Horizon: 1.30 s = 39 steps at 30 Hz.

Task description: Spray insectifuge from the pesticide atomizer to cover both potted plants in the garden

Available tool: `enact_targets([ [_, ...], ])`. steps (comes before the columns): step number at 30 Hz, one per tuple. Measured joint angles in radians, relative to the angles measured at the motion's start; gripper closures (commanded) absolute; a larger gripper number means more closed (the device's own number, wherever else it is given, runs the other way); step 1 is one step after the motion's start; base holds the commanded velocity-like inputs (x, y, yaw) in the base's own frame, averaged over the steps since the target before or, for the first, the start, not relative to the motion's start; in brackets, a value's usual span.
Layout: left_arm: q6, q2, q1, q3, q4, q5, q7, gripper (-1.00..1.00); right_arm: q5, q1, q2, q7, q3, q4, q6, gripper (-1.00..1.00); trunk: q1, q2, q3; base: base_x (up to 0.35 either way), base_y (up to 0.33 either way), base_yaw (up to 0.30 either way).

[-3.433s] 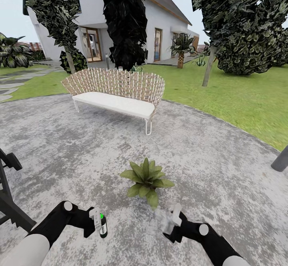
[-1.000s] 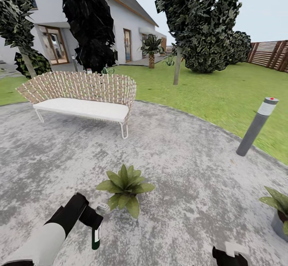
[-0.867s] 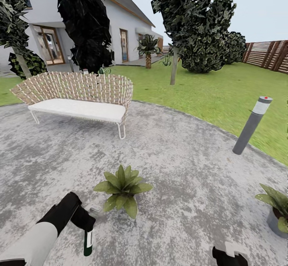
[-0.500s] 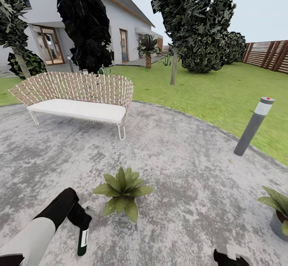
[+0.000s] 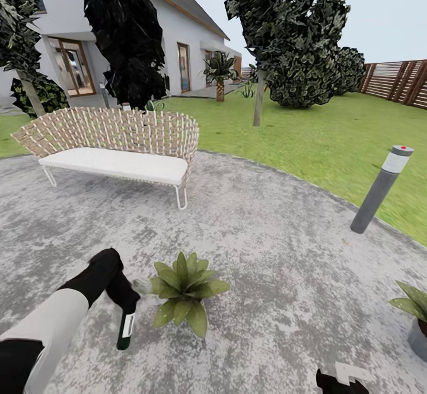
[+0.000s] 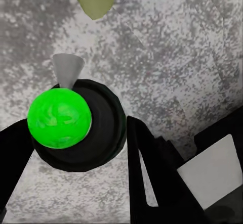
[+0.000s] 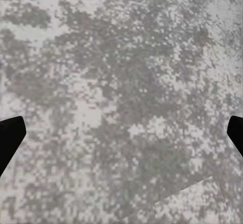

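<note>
Left hand (image 5: 127,311) is gripping the spray bottle (image 5: 125,330) – nearest potted plant (image 5: 182,287) is sitting just beside it, other plant (image 5: 415,314) well off – right hand's (image 5: 344,379) grip, can't tell.

**Atomizer held beside the nearer potted plant**

The pesticide atomizer (image 5: 125,331) is a slim dark bottle with a white label, hanging roughly upright in the left gripper (image 5: 126,305), just beside the nearer potted plant (image 5: 182,287) on its left. In the left wrist view its top shows as a bright green ball (image 6: 59,117) on a dark round collar. That plant is a low rosette of broad pointed green leaves standing on the grey stone patio (image 5: 273,245) of the garden. The second potted plant (image 5: 415,314), in a grey pot, stands well apart to the first one's right
</note>
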Motion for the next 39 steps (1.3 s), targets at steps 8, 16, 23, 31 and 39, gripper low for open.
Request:
enact_targets([
  [8,0.015,0.004,0.001,-0.003,0.002,-0.142,-0.083,1.0,0.0,0.0,0.0,0.0,0.0,-0.001,0.0,-1.0,0.0,0.0,0.0,0.089,0.104,-0.188],
  [16,0.015,0.026,0.007,0.0,0.008,-0.15,-0.084,1.0,-0.002,0.0,0.001,0.0,0.0,-0.003,0.0,-1.0,0.0,0.0,0.0,0.018,0.024,-0.009],
  [23,0.015,0.043,0.009,0.003,0.018,-0.15,-0.081,1.0,-0.002,0.0,0.002,-0.001,0.0,-0.003,0.0,-1.0,0.0,0.0,0.0,0.002,0.128,0.0],
  [31,0.015,0.04,0.009,0.004,0.015,-0.148,-0.081,1.0,-0.002,0.0,0.002,-0.001,0.0,-0.003,0.0,-1.0,0.0,0.0,0.0,0.196,0.218,-0.073],
  [39,0.01,0.052,0.093,0.004,0.016,-0.151,-0.063,1.0,-0.001,0.0,0.001,-0.002,0.0,-0.003,0.0,-1.0,0.0,0.0,0.005,0.029,0.011,-0.253],
])
